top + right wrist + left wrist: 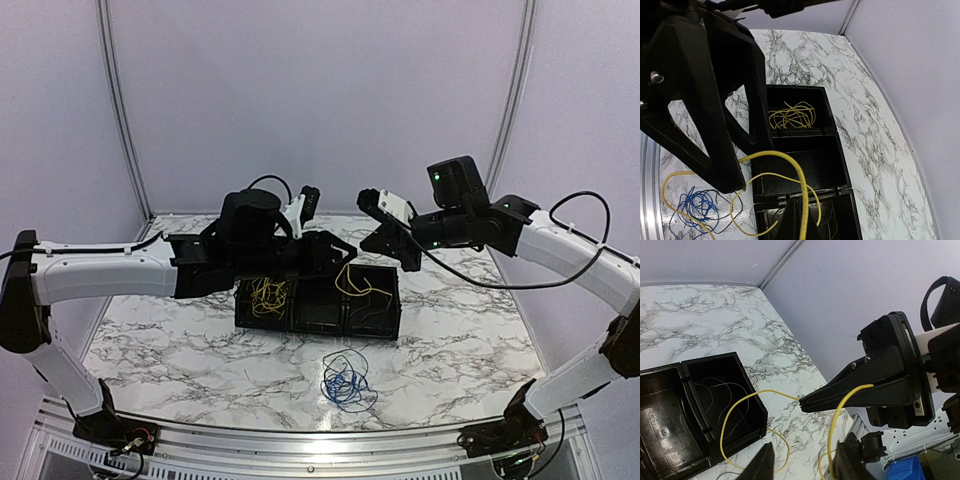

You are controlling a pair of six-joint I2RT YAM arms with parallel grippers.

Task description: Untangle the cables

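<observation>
On your left, the left arm (110,272) reaches in high over the bench (150,345) to the middle of the scene, and its left jaws hang above the black tray (318,326). Those jaws are spread. In the left wrist view a yellow cable (802,195) runs up between the two fingers (762,465), close to one of them, with a clear gap to the other, so nothing is pinched there. Below them, the tray's left compartment holds a small yellow bundle (268,296) of looped wire, lying loose on its floor. The tray has three compartments in a row and sits at the middle of the bench. In front of it, on the near side and apart from its wall, a blue tangle (345,382) lies on the marble. Further right, the yellow cable is lifted off the bench. Its loops sag over the right part of the tray, and you cannot tell whether they touch it. The right jaws are pressed together to a point and pinch this yellow cable at their tip, just beside the left jaws and nearly facing them. The right arm (580,255) comes in from your right, raised above the bench.
</observation>
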